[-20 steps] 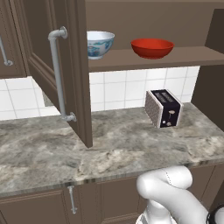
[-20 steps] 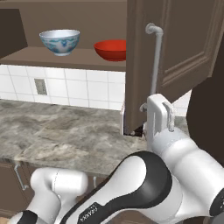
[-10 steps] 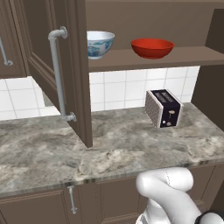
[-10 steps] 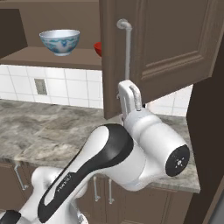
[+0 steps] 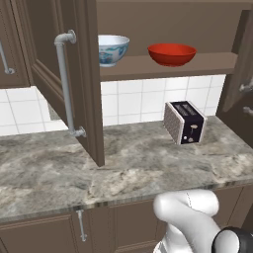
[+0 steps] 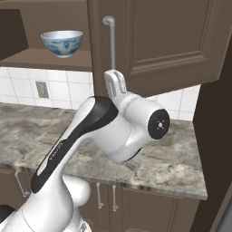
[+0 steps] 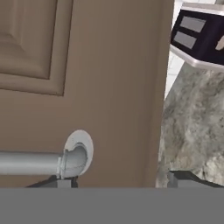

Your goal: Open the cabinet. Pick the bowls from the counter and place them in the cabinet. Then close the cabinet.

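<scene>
The dark brown cabinet (image 5: 163,24) stands with its left door (image 5: 74,74) swung wide and its right door (image 6: 154,41) still well open, the blue-patterned white bowl (image 5: 112,49) and the glossy red bowl (image 5: 172,54) upright and apart on its shelf above the grey-brown marbled counter (image 5: 123,168).

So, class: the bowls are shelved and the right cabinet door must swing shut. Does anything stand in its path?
Nothing visible does. The right door swings above the counter; the toaster sits lower, and both bowls rest back on the shelf.
</scene>
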You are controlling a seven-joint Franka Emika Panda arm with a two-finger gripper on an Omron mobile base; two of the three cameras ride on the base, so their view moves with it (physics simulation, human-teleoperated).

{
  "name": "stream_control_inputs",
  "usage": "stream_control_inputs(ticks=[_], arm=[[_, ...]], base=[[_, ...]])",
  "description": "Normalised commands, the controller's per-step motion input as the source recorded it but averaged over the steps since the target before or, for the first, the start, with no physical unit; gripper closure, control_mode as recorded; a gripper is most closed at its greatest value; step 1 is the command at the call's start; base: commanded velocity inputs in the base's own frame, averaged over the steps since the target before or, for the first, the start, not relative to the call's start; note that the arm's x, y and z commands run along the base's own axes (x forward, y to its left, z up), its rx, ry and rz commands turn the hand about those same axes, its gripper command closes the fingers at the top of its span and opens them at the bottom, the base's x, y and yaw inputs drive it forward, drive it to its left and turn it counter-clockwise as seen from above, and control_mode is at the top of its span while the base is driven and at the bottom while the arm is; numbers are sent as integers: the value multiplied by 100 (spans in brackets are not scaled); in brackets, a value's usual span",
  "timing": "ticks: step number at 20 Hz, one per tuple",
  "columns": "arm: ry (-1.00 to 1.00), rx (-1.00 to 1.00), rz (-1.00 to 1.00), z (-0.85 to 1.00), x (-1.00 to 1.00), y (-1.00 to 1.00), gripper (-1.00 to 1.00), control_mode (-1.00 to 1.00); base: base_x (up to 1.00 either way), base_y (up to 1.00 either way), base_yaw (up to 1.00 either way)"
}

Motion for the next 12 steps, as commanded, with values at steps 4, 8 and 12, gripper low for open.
stream_control_inputs(ticks=[4, 8, 12], arm=[[6, 0, 0, 0, 100, 0, -100, -100], [2, 0, 0, -1, 98, 2, -100, -100], [-13, -4, 0, -26, 100, 38, -100, -100]], base=[[0, 0, 0], [0, 0, 0], [0, 0, 0]])
